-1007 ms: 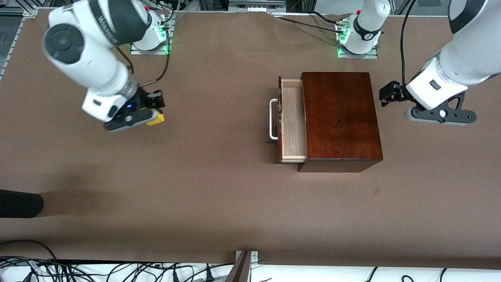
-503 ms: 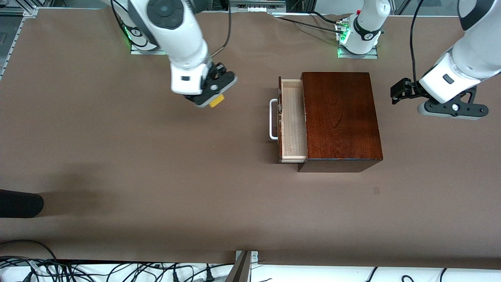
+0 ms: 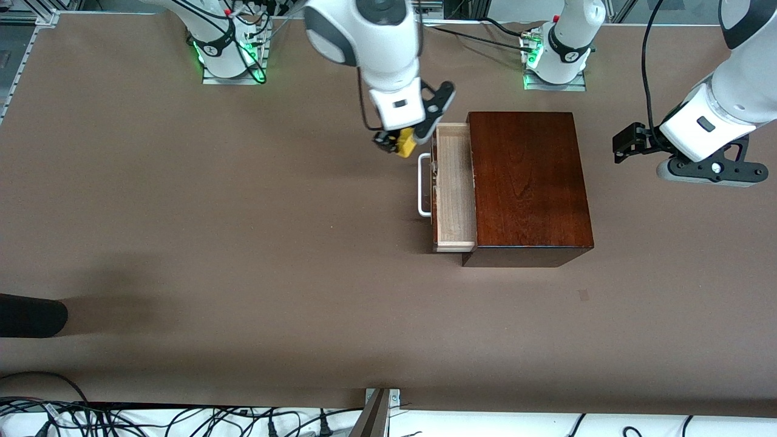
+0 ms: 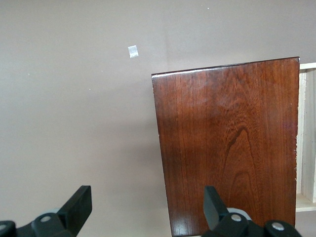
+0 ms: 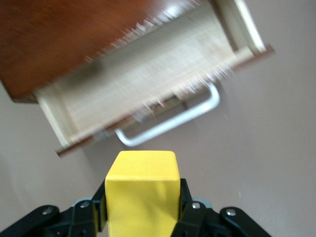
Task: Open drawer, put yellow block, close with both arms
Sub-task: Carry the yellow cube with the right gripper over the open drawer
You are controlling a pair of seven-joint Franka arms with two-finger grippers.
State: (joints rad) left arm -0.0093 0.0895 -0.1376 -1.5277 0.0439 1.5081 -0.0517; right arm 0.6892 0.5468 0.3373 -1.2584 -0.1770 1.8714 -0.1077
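Yellow block [image 3: 405, 143] plain-faced, clenched in right pincer [image 3: 397, 142] beside open drawer [image 3: 454, 188], left pincer [image 4: 148, 210] spread.

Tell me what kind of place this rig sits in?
Most likely a robotics lab bench: two arms bolted along a brown-covered table, aluminium framing at its edge, loose cables along the camera side. The only props are a drawer and a yellow block.
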